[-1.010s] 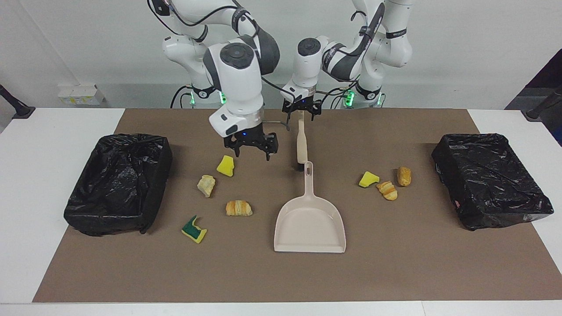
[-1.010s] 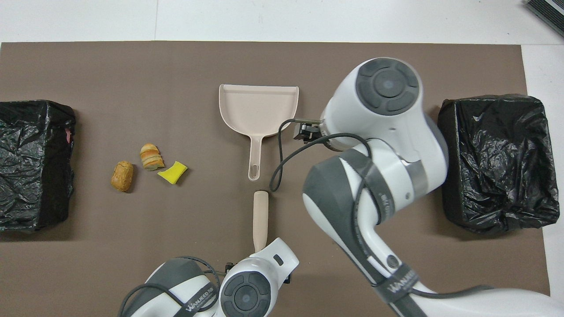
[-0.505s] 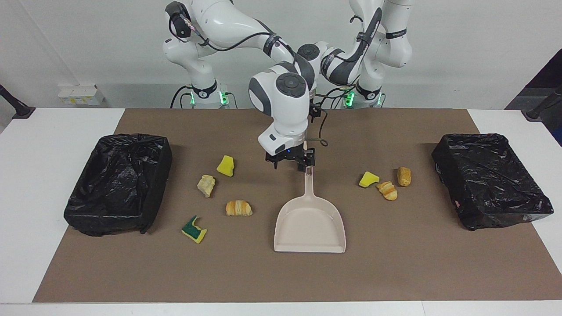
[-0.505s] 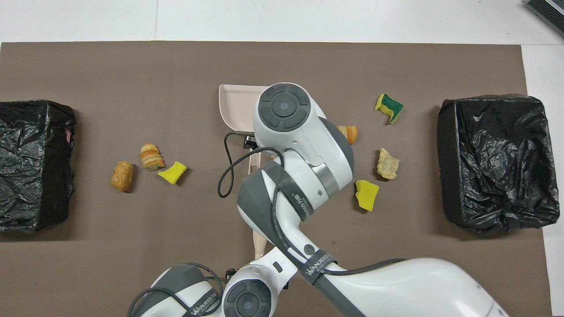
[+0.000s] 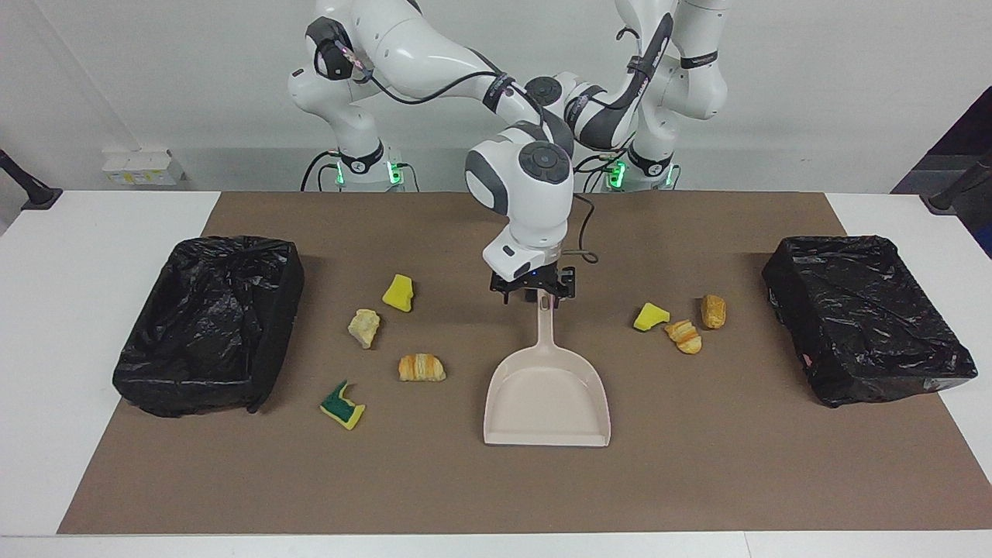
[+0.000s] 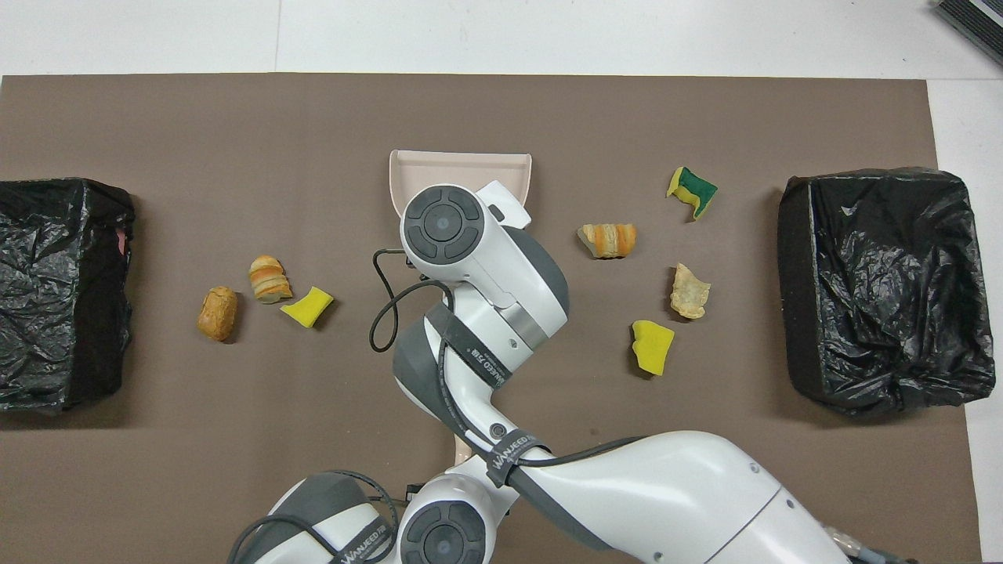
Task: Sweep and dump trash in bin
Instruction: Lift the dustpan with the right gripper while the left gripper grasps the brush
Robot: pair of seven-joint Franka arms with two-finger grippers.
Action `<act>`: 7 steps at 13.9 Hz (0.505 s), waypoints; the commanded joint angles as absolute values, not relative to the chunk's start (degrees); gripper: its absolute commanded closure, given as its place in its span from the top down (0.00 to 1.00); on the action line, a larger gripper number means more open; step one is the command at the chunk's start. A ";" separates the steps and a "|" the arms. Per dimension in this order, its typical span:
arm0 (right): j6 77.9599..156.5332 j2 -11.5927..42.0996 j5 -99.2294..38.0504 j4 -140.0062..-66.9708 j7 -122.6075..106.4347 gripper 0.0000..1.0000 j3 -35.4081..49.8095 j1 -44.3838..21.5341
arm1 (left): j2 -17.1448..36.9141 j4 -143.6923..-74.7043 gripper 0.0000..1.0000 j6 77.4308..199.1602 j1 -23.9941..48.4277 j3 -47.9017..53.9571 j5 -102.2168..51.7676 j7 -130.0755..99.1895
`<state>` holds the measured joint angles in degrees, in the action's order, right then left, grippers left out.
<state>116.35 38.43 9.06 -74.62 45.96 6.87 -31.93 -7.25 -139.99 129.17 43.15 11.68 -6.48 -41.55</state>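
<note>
One camera faces the robots across the table (image 5: 46, 325); another looks steeply down above them.

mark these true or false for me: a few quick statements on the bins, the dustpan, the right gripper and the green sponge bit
1. One black-lined bin stands at the right arm's end of the mat and another at the left arm's end. True.
2. The dustpan holds two scraps. False: the dustpan is empty.
3. The right gripper is at the end of the dustpan's handle, jaws open. True.
4. The green-and-yellow sponge piece lies inside a bin. False: the green-and-yellow sponge piece lies on the mat, toward the right arm's end.
</note>
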 commanded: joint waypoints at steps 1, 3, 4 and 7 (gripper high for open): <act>117.60 39.99 10.81 -73.12 46.85 0.82 7.03 -32.61 | -9.05 -140.45 0.00 127.71 44.38 10.72 -7.12 -42.01; 117.68 39.99 10.72 -73.21 46.67 0.67 7.12 -32.52 | -9.23 -140.45 0.00 126.83 44.38 10.81 -7.12 -41.58; 117.69 39.99 10.72 -73.21 46.67 0.51 7.03 -32.52 | -9.66 -140.45 0.00 125.87 44.38 10.81 -7.12 -41.14; 117.69 39.99 10.81 -73.13 46.49 0.00 7.03 -32.52 | -12.91 -140.36 0.00 119.11 44.38 10.81 -7.12 -36.14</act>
